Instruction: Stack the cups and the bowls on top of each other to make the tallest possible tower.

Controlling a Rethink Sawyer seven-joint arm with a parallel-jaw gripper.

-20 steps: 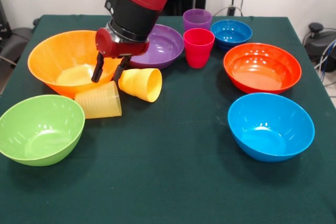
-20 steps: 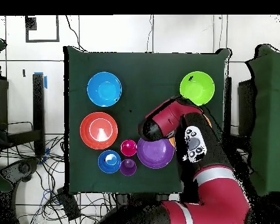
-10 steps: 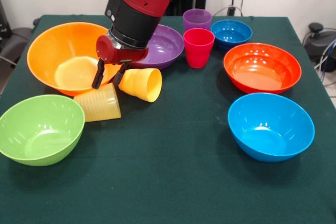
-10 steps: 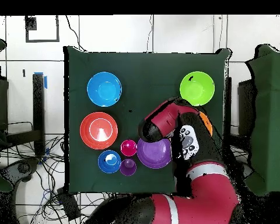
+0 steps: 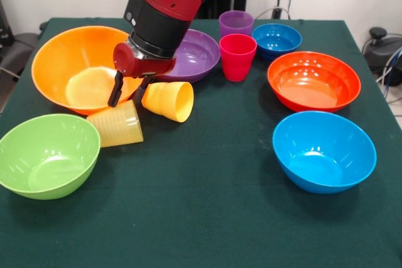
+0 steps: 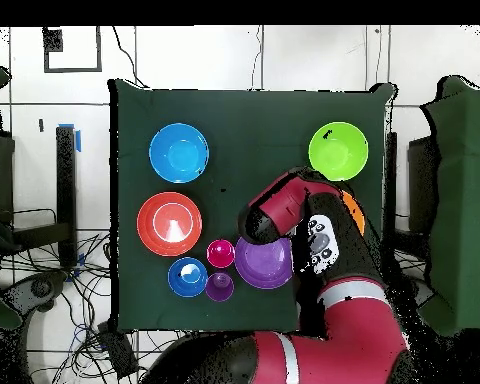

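My gripper (image 5: 127,90) straddles the right rim of the large orange-yellow bowl (image 5: 69,61), one finger inside and one outside, fully open; the bowl is tipped up toward the camera. The ribbed pale yellow cup (image 5: 116,125) and the orange-yellow cup (image 5: 168,100) lie on their sides just below the gripper. The red-pink cup (image 5: 237,56) and the purple cup (image 5: 236,24) stand upright beside the purple bowl (image 5: 198,54). In the overhead view the arm (image 6: 314,240) hides the gripper and most of the orange-yellow bowl (image 6: 352,208).
The lime green bowl (image 5: 47,155) sits at the front left, the light blue bowl (image 5: 323,150) at the front right, the red-orange bowl (image 5: 313,81) behind it, and the small dark blue bowl (image 5: 276,39) at the back. All stand separately on the green cloth (image 5: 207,205).
The gripper has moved down slightly at the orange-yellow bowl's rim, and the bowl has tipped up and shifted left. The pale yellow cup has shifted a little.
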